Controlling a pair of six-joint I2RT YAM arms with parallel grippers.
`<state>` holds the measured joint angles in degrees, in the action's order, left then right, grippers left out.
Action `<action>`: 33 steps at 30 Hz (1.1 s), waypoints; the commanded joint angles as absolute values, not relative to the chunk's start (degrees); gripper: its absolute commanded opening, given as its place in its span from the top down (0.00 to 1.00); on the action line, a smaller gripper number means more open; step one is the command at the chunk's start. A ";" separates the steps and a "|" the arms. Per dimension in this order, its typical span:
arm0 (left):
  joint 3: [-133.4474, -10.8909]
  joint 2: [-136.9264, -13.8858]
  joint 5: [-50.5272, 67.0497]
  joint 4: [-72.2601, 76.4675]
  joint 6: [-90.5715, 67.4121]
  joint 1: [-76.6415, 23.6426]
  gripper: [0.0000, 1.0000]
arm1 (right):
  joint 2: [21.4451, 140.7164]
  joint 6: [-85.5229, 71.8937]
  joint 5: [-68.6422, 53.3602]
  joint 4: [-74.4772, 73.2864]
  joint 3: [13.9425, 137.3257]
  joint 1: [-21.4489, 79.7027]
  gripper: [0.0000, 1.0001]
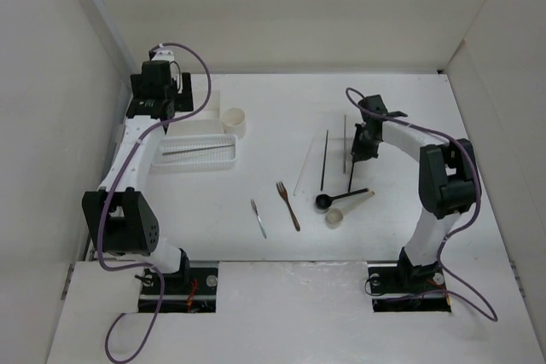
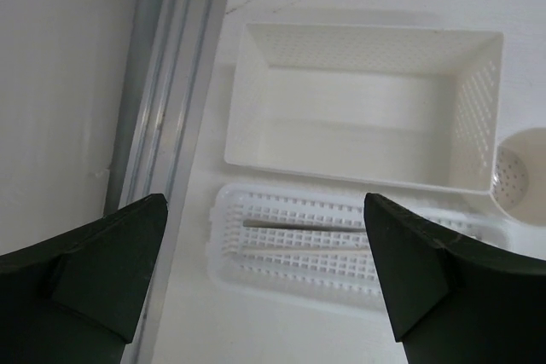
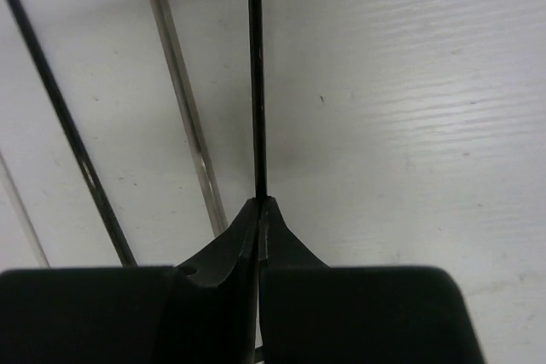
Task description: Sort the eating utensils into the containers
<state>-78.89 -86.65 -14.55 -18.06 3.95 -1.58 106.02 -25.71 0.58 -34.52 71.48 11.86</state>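
Note:
My right gripper point(image 3: 260, 200) point(image 1: 355, 156) is shut on a dark chopstick point(image 3: 254, 83) point(image 1: 351, 175) lying on the table. Beside it lie a metallic chopstick point(image 3: 183, 100) point(image 1: 345, 138), another dark chopstick point(image 3: 60, 117) point(image 1: 324, 159) and a pale chopstick point(image 1: 304, 166). A black spoon point(image 1: 337, 199), a beige spoon point(image 1: 345, 209), a brown fork point(image 1: 288, 205) and a small grey fork point(image 1: 258, 217) lie nearer the front. My left gripper point(image 2: 264, 202) point(image 1: 160, 91) hangs open and empty at the back left, over the slotted tray point(image 2: 226, 245) point(image 1: 232, 159). Two chopsticks point(image 2: 299, 223) rest in that tray.
A plain white rectangular box point(image 2: 256, 91) point(image 1: 205, 95) stands behind the tray, and a round cup point(image 2: 522, 168) point(image 1: 235, 119) to its right. White walls close the table at the back and on both sides. A metal rail point(image 2: 171, 83) runs along the left edge.

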 commanded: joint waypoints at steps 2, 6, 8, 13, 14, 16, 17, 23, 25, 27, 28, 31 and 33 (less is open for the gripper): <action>-82.08 -84.29 -0.57 -22.67 9.93 -3.95 0.00 | 97.66 -26.71 7.02 -32.00 71.72 11.25 1.00; -86.64 -86.21 8.66 -26.71 12.82 -7.73 0.00 | 91.60 -26.72 9.66 -29.45 71.72 11.25 1.00; -88.76 -86.92 12.37 -28.55 14.84 -9.92 0.00 | 89.67 -26.72 10.54 -28.92 71.72 11.25 1.00; -96.31 -88.68 33.68 -32.61 19.06 -12.30 0.00 | 83.59 -25.66 8.72 -20.76 72.77 12.82 1.00; -96.94 -88.68 37.32 -32.61 19.07 -12.30 0.00 | 82.89 -25.66 7.83 -19.18 73.64 13.53 1.00; -97.55 -89.29 46.70 -29.12 18.46 -12.30 0.00 | 81.74 -27.24 5.12 -14.18 74.70 16.15 1.00; -97.56 -89.30 49.54 -27.70 16.02 -12.30 0.00 | 81.74 -27.94 3.97 -12.32 75.93 17.13 1.00; -96.95 -92.54 68.08 -17.60 8.88 -12.30 0.00 | 86.39 -28.65 -1.21 -5.11 84.28 25.91 1.00; -96.33 -92.55 68.12 -15.91 8.00 -13.62 0.00 | 88.14 -29.17 -3.15 -3.96 87.09 26.98 1.00; -97.11 -93.60 64.19 -17.48 9.48 -15.99 0.00 | 89.38 -29.18 -5.44 -3.34 89.63 27.77 1.00; -97.12 -93.60 62.94 -17.49 10.28 -16.78 0.00 | 89.38 -29.70 -6.06 -3.34 89.65 28.56 1.00; -96.42 -94.13 57.32 -15.30 8.80 -17.93 0.00 | 90.70 -30.41 -8.70 -1.77 90.44 29.09 1.00; -96.42 -94.13 55.64 -13.98 8.17 -17.93 0.00 | 90.70 -31.11 -9.48 -1.06 90.44 29.62 1.00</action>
<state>-95.74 -94.98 57.41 -18.70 9.52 -17.87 90.37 -29.56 -6.07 -5.63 88.03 28.97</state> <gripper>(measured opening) 0.997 0.009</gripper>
